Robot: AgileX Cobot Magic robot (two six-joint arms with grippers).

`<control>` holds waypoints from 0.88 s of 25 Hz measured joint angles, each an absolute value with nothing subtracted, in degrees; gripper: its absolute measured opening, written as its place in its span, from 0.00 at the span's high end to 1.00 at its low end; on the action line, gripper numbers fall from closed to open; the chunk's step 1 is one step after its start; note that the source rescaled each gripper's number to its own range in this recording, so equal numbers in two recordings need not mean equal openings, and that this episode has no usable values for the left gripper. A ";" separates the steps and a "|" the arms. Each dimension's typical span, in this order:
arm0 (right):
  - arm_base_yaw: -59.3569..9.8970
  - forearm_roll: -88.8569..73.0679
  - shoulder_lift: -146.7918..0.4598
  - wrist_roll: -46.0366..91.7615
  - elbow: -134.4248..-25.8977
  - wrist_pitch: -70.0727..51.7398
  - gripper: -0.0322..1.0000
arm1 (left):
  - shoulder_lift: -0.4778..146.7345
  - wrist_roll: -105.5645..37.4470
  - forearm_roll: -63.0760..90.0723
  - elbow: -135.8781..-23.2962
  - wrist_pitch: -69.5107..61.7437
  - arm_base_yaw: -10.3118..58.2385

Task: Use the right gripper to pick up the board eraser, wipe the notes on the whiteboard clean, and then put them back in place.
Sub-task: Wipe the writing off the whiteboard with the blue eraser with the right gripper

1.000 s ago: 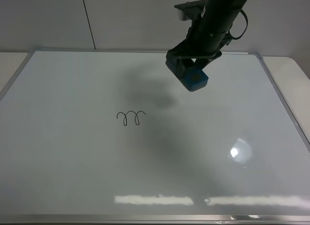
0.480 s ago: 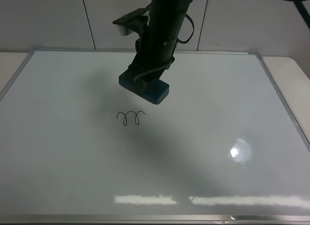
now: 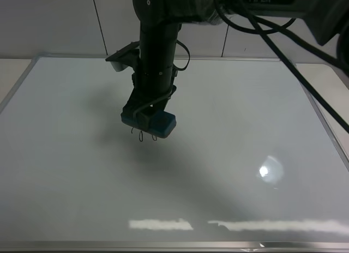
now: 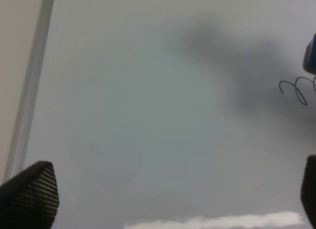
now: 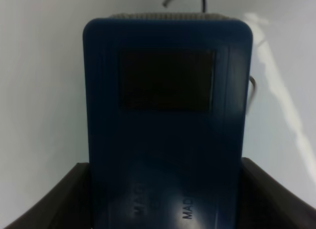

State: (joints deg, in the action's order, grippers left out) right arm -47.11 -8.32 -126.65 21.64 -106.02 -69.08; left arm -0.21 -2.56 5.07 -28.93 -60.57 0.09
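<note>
Nearest the camera, a strip of glare is seen on the whiteboard [image 3: 65,171], close to its front frame. Further in, the board eraser [image 3: 158,124] is held right over the notes [image 3: 142,136], so only a few loop ends are left showing past its edge. Actual contact with the board can't be confirmed. The eraser is clamped between the 2 fingers of the right gripper [image 3: 143,115], stretched across to the board's left half. The left gripper [image 4: 168,199] is spread wide, nothing in it, above the board. Grey wall panels [image 3: 54,24] are seen behind.
</note>
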 joint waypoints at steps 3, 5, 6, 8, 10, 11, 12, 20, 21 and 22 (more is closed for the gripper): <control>-48.53 -8.32 -129.39 21.70 -108.59 -69.02 0.97 | -0.21 -2.56 5.07 -28.93 -60.57 0.09; -49.01 -8.39 -131.01 22.00 -109.05 -68.71 0.97 | -0.21 -2.56 5.07 -28.93 -60.57 0.09; -49.17 -8.46 -131.74 22.00 -109.06 -68.52 0.97 | -0.21 -2.56 5.07 -28.93 -60.57 0.09; -49.28 -8.67 -132.97 22.00 -109.12 -68.38 0.97 | -0.21 -2.56 5.07 -28.93 -60.57 0.09; -49.39 -8.77 -134.11 22.00 -109.12 -68.16 0.97 | -0.21 -2.56 5.07 -28.93 -60.57 0.09; -49.46 -8.85 -134.68 22.00 -109.12 -67.86 0.97 | -0.21 -2.56 5.07 -28.93 -60.57 0.09; -49.52 -8.85 -135.24 22.00 -109.12 -67.67 0.97 | -0.21 -2.56 5.07 -28.93 -60.57 0.09; -49.57 -8.75 -137.27 22.00 -109.70 -67.61 0.97 | -0.21 -2.56 5.07 -28.93 -60.57 0.09; -49.57 -8.75 -137.33 22.00 -109.77 -67.60 0.97 | -0.21 -2.56 5.07 -28.93 -60.57 0.09; -49.57 -8.75 -137.39 22.00 -109.79 -67.60 0.97 | -0.21 -2.56 5.07 -28.93 -60.57 0.09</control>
